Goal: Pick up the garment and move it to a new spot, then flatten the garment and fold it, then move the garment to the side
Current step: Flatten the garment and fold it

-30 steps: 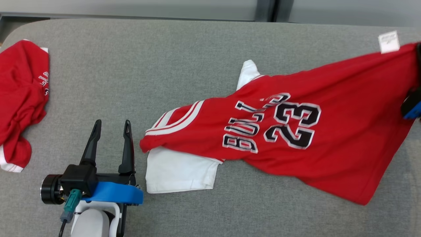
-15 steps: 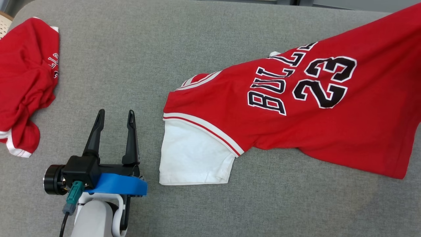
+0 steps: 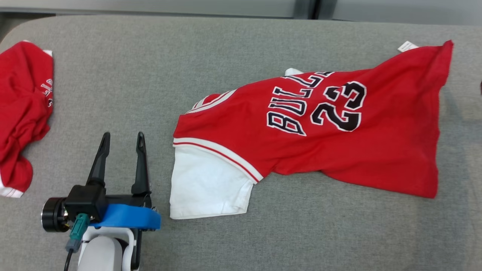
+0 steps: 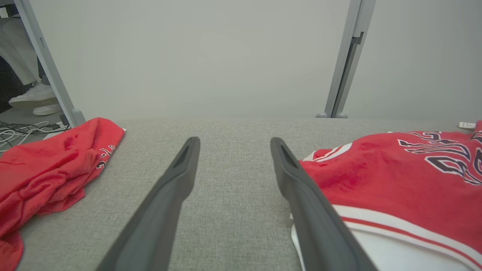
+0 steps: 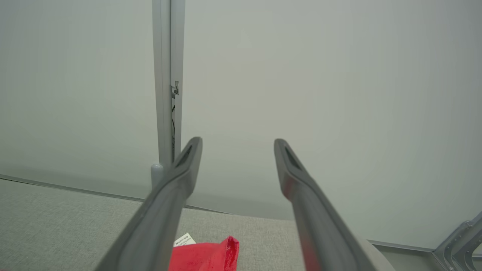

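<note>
The jersey [image 3: 339, 139] lies spread on the grey tabletop [image 3: 150, 75], right of centre, with its collar end toward my left hand [image 3: 123, 134] and its hem toward the right edge. It looks like thin, soft knit. I judge it light and limp, sure to sag and bunch, so it is best pinched at two corners well apart to keep it taut. Its white sleeve [image 3: 205, 188] lies just beside my left hand, which is low over the tabletop, fingers parted, holding nothing. My right hand [image 5: 237, 141] is also parted and empty, raised above the hem corner [image 5: 203, 258]. The tabletop is cloth-covered and probably grippy, so dragging may wrinkle the fabric. A second red garment [image 3: 22, 113] lies crumpled at far left. A pale wall [image 4: 207, 56] stands behind.
</note>
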You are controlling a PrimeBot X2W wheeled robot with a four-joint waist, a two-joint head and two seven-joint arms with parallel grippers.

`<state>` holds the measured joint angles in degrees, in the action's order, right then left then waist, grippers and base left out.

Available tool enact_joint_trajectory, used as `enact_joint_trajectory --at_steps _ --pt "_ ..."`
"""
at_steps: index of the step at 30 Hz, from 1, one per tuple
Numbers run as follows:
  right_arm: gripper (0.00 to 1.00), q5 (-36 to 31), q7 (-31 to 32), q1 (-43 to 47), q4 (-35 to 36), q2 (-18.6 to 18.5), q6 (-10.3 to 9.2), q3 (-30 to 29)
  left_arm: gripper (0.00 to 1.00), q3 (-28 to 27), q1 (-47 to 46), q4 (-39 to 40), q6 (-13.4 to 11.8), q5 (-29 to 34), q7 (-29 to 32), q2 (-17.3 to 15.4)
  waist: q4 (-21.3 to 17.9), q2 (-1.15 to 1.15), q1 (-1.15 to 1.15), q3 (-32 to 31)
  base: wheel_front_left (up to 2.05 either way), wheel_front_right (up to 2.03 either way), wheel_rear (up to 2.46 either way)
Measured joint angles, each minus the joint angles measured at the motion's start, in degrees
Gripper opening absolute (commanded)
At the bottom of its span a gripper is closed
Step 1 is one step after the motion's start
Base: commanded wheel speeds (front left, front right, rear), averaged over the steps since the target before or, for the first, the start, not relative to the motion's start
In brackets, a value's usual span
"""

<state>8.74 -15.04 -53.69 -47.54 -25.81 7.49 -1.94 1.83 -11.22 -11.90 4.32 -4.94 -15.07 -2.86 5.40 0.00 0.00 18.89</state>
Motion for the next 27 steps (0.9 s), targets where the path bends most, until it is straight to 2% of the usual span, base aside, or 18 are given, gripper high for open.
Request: enact_joint_trajectory --at_steps 5,13,19,27 --pt "1.00 1.94 0.00 11.52 12.23 1.85 0.01 -2.07 1.00 -1.52 2.18 -0.18 0.27 0.93 0.00 0.00 -1.95 0.00 -0.01 -2.91 0.00 0.00 0.00" --pt "1.00 3.48 0.00 30.98 25.66 8.42 0.00 -4.26 1.00 -3.16 4.81 -0.37 1.05 1.91 0.01 0.00 -4.45 0.00 -0.01 -7.50 0.00 0.00 0.00" --pt "1.00 3.48 0.00 42.61 31.79 14.84 0.00 -4.54 1.00 -3.35 5.88 -0.41 1.29 2.00 0.01 0.00 -5.49 0.00 -0.01 -9.40 0.00 0.00 0.00" --pt "1.00 -0.09 0.00 52.28 36.72 20.02 0.00 -2.07 1.00 -3.42 6.80 -0.63 1.54 2.01 0.01 0.00 -5.49 0.00 -0.01 -10.48 0.00 0.00 0.00"
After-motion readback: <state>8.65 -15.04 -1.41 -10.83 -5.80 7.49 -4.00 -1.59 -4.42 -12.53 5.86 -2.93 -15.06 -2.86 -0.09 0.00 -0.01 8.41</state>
